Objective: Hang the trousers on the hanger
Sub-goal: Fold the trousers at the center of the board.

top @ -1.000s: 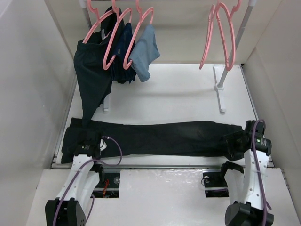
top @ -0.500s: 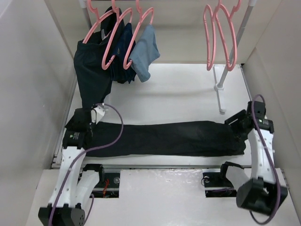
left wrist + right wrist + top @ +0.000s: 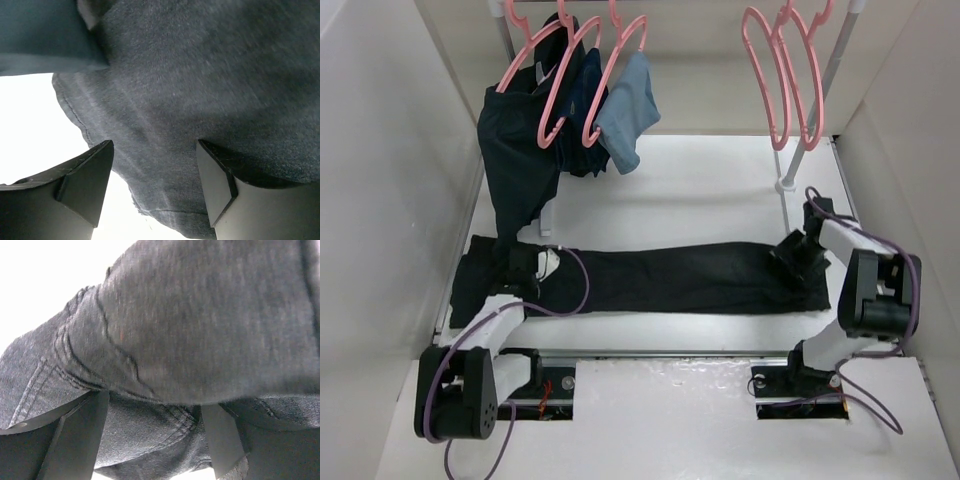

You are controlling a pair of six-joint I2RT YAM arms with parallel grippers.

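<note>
My left pincer (image 3: 525, 265), black fingers (image 3: 75, 192) standing apart, rests at one end of the long black soft-fabric trousers (image 3: 680, 278), whose hem runs down through the gap beside a patch of bare white table (image 3: 30, 125). My right pincer (image 3: 798, 258) sits at the other end, where bunched, seamed cloth fills the space between its spread fingers (image 3: 70, 435); I cannot tell whether it is pinched. The thin pink plastic hanger (image 3: 807, 138) hangs on the white rack (image 3: 786, 183) well beyond my right pincer, apart from the trousers stretched flat between my two pincers.
</note>
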